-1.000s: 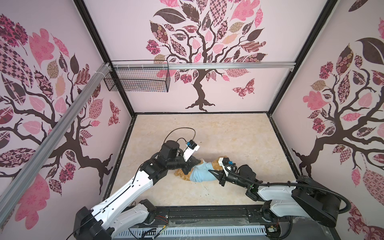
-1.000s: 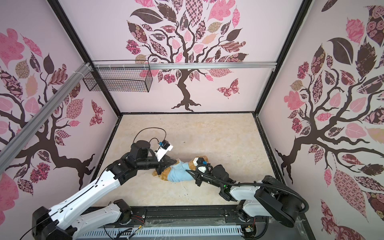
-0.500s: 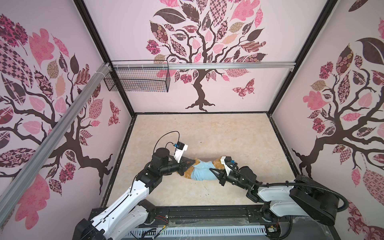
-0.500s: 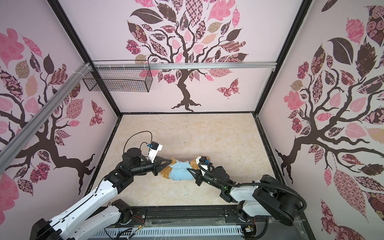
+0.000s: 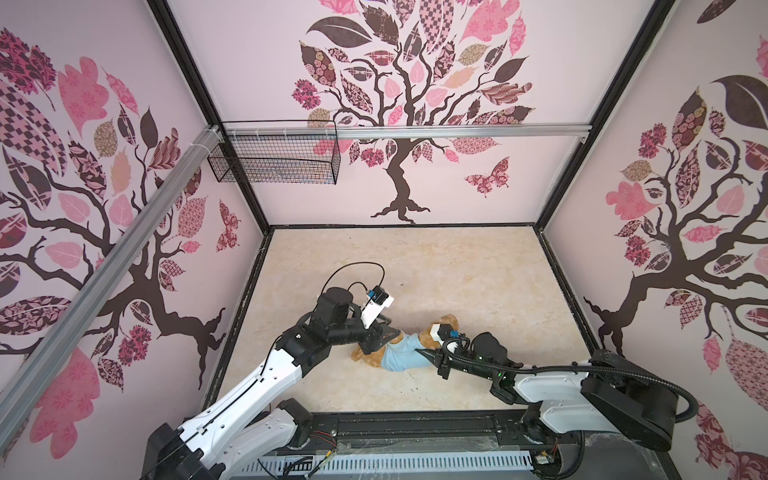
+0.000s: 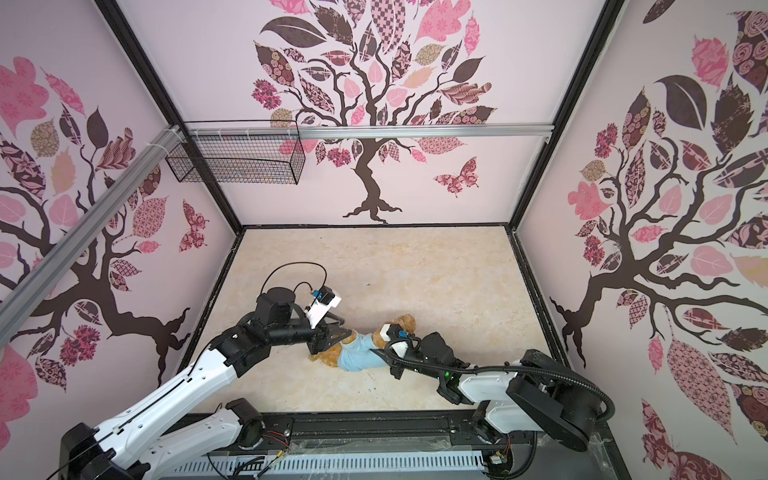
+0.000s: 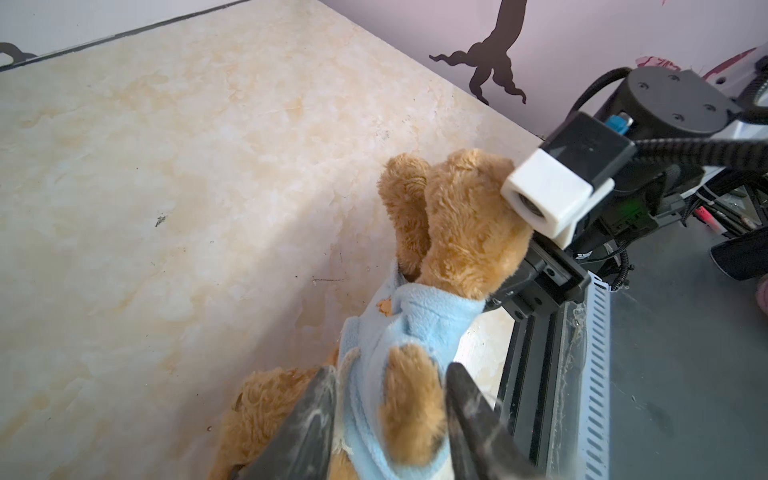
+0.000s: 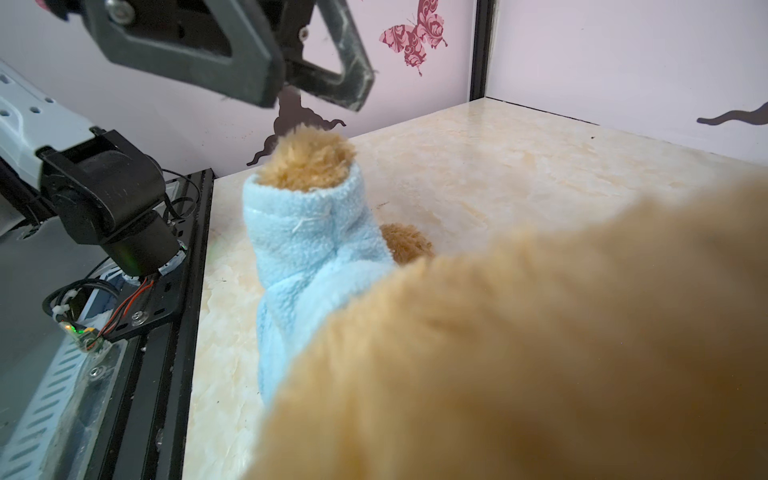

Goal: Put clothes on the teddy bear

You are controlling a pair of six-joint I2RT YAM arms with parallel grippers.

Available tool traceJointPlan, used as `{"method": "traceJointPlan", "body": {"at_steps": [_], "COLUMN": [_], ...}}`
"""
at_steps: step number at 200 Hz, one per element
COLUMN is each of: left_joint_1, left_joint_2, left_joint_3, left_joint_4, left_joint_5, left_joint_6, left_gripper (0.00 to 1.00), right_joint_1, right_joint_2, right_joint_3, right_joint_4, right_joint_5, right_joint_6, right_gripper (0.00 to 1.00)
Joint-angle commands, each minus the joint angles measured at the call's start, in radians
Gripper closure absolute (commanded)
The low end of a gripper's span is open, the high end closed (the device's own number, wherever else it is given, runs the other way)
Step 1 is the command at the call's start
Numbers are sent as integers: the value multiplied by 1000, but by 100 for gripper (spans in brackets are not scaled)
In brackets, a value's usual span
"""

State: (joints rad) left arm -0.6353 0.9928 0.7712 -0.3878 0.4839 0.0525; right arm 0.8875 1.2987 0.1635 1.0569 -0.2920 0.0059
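Note:
The teddy bear point(image 5: 368, 357) point(image 6: 405, 322) lies on its side on the marbled floor, wearing a light-blue shirt point(image 5: 401, 353) point(image 6: 357, 353). In the left wrist view one sleeved arm of the bear point(image 7: 465, 232) sticks up between the spread fingers of my left gripper point(image 7: 390, 411), which is open around it and does not pinch it. In both top views my right gripper point(image 5: 426, 354) point(image 6: 380, 354) reaches in from the right and looks shut on the shirt point(image 7: 415, 320) at the bear's back. The bear's fur point(image 8: 540, 332) fills the right wrist view and hides its jaws.
A wire basket point(image 5: 274, 162) hangs on the back wall at the left. The black base rail point(image 5: 415, 419) runs along the front edge in front of the bear. Bare floor point(image 5: 415, 266) stretches to the back wall. Patterned walls close in both sides.
My left gripper, shut a second ago, has opened around the bear's sleeved arm. The left arm swung left and came back. The right gripper keeps its hold.

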Motion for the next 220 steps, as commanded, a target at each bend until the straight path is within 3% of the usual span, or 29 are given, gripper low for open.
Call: {"method": "traceJointPlan", "body": {"at_steps": [1, 49, 124, 170, 220], "left_joint_1": [-12, -18, -26, -30, -32], "left_joint_2": [51, 58, 55, 76, 91], "left_joint_3": [80, 82, 51, 51, 35], "left_joint_4": [-60, -79, -126, -115, -114], "left_joint_5": [-13, 66, 63, 76, 58], "left_joint_6": [60, 64, 96, 99, 114], "left_gripper": [55, 61, 66, 81, 69], "right_joint_1": [15, 16, 17, 16, 17], "right_joint_2": [-7, -10, -1, -5, -13], "right_joint_3": [27, 25, 31, 28, 33], "right_joint_4": [-38, -38, -29, -11, -5], "right_joint_5": [-14, 4, 14, 27, 33], "right_joint_6": [-25, -29, -25, 1, 23], "right_gripper": [100, 100, 100, 100, 100]}}
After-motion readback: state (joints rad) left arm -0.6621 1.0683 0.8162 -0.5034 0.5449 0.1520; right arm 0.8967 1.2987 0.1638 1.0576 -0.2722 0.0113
